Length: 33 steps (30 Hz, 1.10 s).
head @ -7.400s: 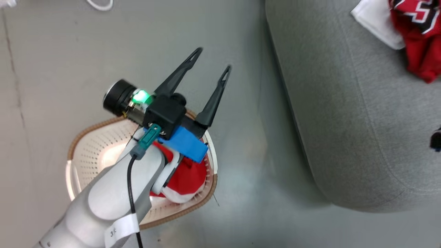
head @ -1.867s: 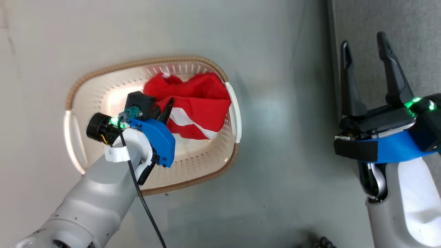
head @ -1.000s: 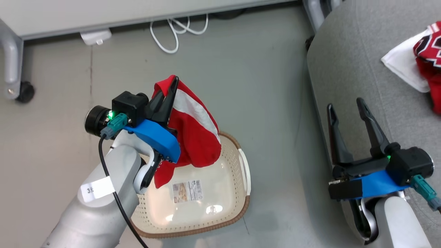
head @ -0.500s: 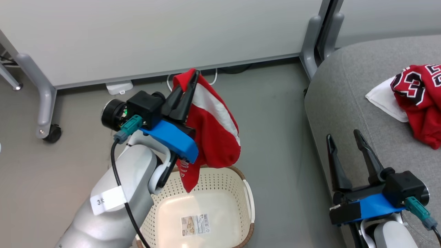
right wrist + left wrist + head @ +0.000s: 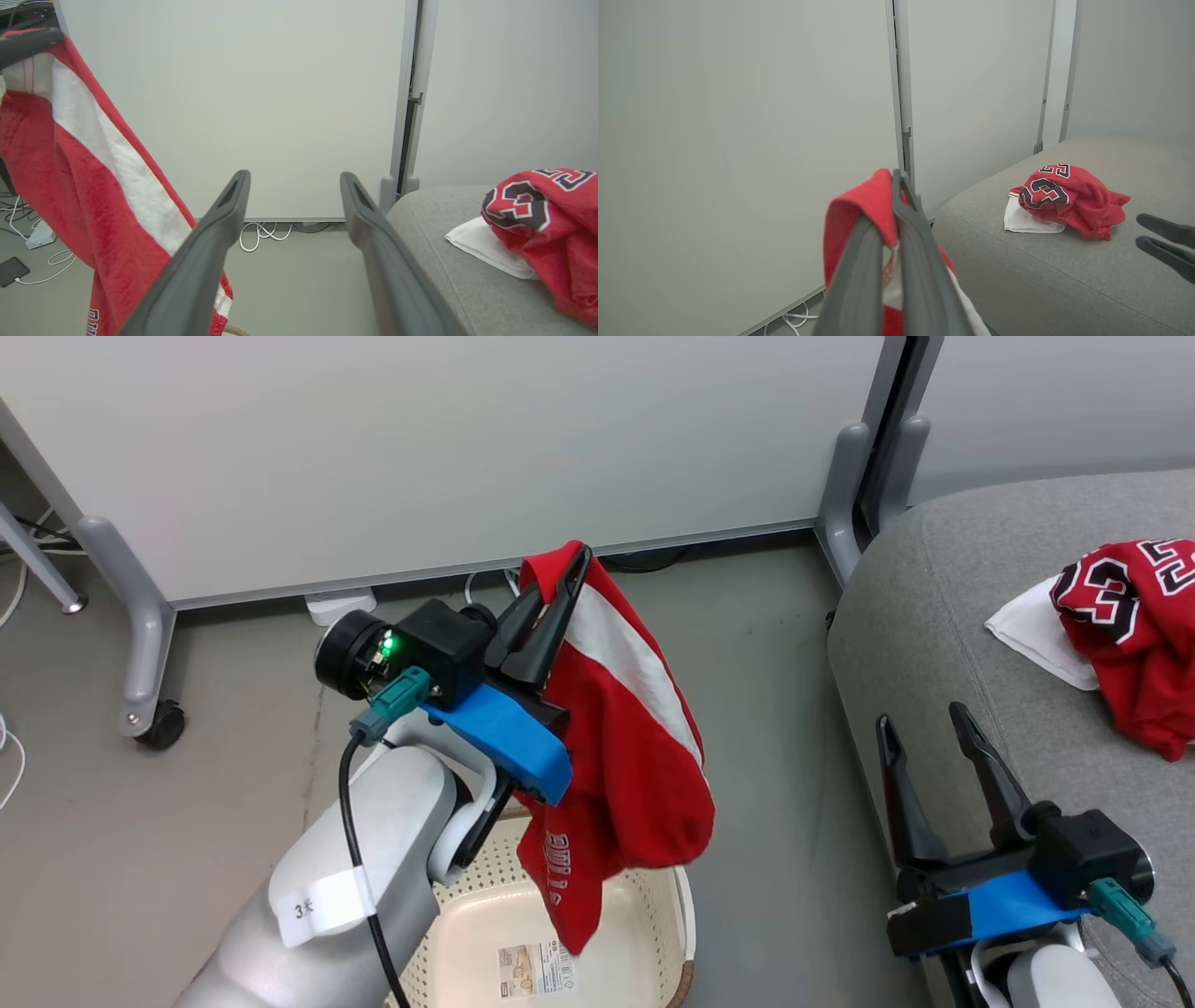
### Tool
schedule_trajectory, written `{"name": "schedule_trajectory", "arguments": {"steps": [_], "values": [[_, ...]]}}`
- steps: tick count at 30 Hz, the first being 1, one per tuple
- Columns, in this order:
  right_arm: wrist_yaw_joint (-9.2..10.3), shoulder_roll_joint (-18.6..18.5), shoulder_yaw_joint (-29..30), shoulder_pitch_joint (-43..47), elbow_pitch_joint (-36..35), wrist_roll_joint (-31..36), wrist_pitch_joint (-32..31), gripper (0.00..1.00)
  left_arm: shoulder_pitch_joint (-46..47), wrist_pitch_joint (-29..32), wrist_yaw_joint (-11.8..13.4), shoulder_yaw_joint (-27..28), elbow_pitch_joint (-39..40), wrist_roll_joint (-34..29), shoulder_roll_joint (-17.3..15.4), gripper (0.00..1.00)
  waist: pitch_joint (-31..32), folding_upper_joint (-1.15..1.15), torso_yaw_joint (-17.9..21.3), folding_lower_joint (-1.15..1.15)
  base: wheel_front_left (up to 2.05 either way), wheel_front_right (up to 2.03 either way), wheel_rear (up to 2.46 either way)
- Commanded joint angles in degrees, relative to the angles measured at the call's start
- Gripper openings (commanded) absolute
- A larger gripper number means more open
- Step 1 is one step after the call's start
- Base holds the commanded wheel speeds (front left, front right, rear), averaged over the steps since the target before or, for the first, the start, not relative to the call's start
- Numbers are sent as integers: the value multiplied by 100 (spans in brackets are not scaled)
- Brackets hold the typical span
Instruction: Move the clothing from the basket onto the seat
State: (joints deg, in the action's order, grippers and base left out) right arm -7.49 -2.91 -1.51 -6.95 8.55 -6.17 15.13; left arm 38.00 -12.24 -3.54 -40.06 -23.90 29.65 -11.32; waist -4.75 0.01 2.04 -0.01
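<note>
My left gripper [image 5: 571, 565] is shut on the top of the red piece with white trim and lettering [image 5: 621, 756], which hangs in the air above the cream basket [image 5: 644, 933]; the same red piece [image 5: 859, 219] wraps my closed fingers [image 5: 915, 261] in the left wrist view and drapes at the left [image 5: 84, 177] of the right wrist view. The red jersey with numerals [image 5: 1134, 625] lies crumpled on the grey seat [image 5: 943, 616], its white lining beside it; the jersey [image 5: 1064, 198] sits on the seat [image 5: 1041, 275] to my right. My right gripper [image 5: 920, 719] is open, empty, by the seat's near edge.
A pale partition wall [image 5: 420, 439] on grey legs with a castor [image 5: 163, 723] stands behind the basket. White cables [image 5: 261, 233] lie on the floor at its foot. A label sticker [image 5: 537, 971] shows on the basket's bare bottom.
My left gripper has carried the red piece up out of the basket and further right toward the seat. The head camera has tilted up. The right gripper stays open.
</note>
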Motion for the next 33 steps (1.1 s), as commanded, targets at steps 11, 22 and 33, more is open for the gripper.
{"name": "schedule_trajectory", "arguments": {"steps": [11,22,33], "values": [[-1,-383,-1000,-863,38,23,3,100,69,42,26,-153,192,-56,51,0,-52,-1,-160,1,0,0,0],[-1,-647,-2272,-2104,780,13,2,100,176,-14,-2,-306,181,-111,187,0,-127,-1,-421,1,0,0,0],[-1,-497,-2896,-2938,2037,38,3,100,361,-70,-47,-475,164,-176,358,0,-330,-1,-690,1,0,0,0]]}}
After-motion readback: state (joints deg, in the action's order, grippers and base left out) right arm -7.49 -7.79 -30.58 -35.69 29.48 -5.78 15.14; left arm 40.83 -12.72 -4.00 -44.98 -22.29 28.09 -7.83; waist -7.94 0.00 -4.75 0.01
